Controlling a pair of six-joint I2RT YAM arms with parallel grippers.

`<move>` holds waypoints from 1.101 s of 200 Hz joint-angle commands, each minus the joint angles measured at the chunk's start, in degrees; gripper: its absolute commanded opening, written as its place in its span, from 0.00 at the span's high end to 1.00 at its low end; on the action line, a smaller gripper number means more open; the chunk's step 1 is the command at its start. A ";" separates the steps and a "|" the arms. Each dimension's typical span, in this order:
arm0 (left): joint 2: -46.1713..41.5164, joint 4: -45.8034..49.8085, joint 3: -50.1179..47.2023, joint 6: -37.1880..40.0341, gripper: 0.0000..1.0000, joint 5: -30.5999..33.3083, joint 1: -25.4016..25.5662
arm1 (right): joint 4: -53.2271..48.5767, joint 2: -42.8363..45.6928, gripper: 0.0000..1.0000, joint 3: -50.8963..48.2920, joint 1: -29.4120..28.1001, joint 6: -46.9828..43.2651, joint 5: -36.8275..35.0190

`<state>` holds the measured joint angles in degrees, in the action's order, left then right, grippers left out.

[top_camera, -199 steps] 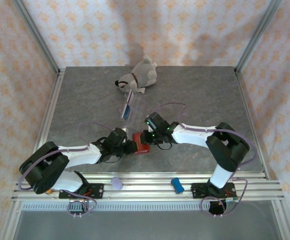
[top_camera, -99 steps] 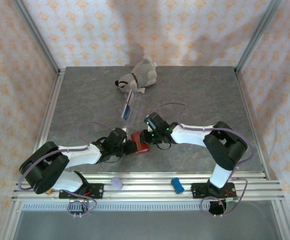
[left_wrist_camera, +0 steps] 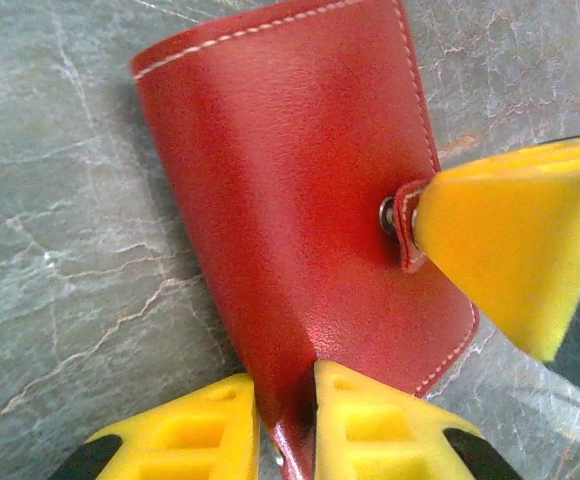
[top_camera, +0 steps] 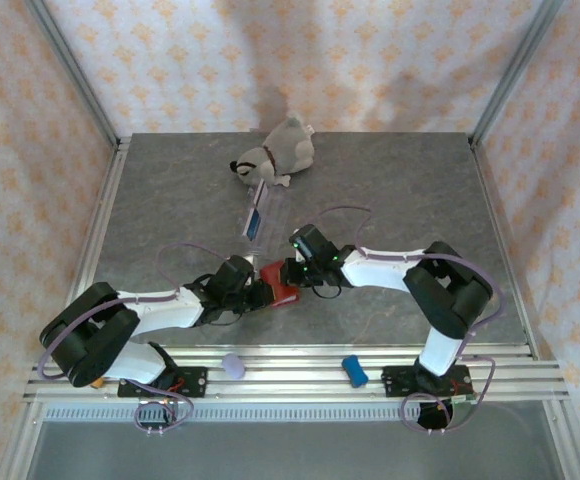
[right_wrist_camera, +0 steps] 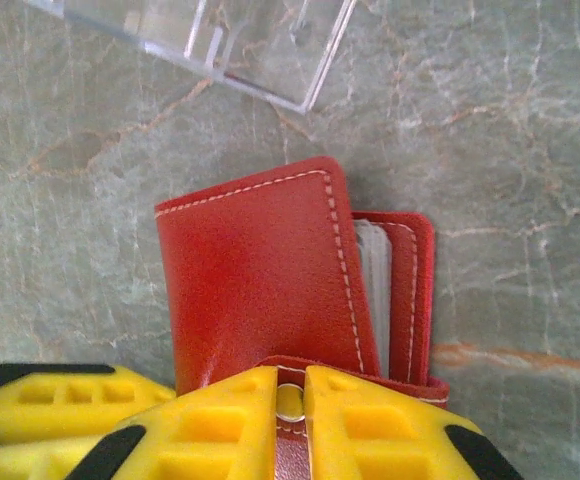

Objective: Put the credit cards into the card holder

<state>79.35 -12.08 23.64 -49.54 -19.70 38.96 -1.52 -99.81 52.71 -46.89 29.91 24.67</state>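
The red holder [top_camera: 281, 291] lay near the front middle of the tabletop [top_camera: 390, 180], folded nearly closed. The left end effector [left_wrist_camera: 288, 440] was clenched on the holder's near edge. The right end effector [right_wrist_camera: 290, 410] was pinched on its tab at the silver snap. Pale cards [right_wrist_camera: 370, 290] showed edge-on between the covers. A clear case [right_wrist_camera: 220, 40] lay just beyond, apart from the holder

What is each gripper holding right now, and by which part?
Both hold the card holder. The left gripper pinches an edge of its red cover, and the right gripper pinches the snap tab.
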 commanded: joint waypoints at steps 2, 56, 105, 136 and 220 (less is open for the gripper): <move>2.26 -0.23 0.27 1.11 0.84 -0.20 0.09 | 1.76 -3.01 0.86 -1.82 -0.36 1.25 -0.01; 2.82 -0.25 0.53 1.57 0.86 -0.51 0.15 | 0.98 -3.93 0.89 -1.46 -0.39 0.59 -0.14; -3.17 5.21 1.04 2.87 0.84 1.77 -0.02 | 1.43 -3.21 0.93 -2.43 -0.39 0.59 0.25; -9.48 12.65 2.48 5.09 0.85 7.27 -1.31 | 1.32 -3.28 0.93 -2.43 -0.34 0.25 0.45; -1.65 11.20 5.52 8.54 0.84 9.46 -2.49 | 2.31 -2.56 0.95 -1.98 -0.38 -0.22 2.82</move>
<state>75.50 -1.89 27.49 -43.31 -12.78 36.97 2.87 -101.01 52.07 -46.92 30.37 26.65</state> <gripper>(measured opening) 0.159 0.056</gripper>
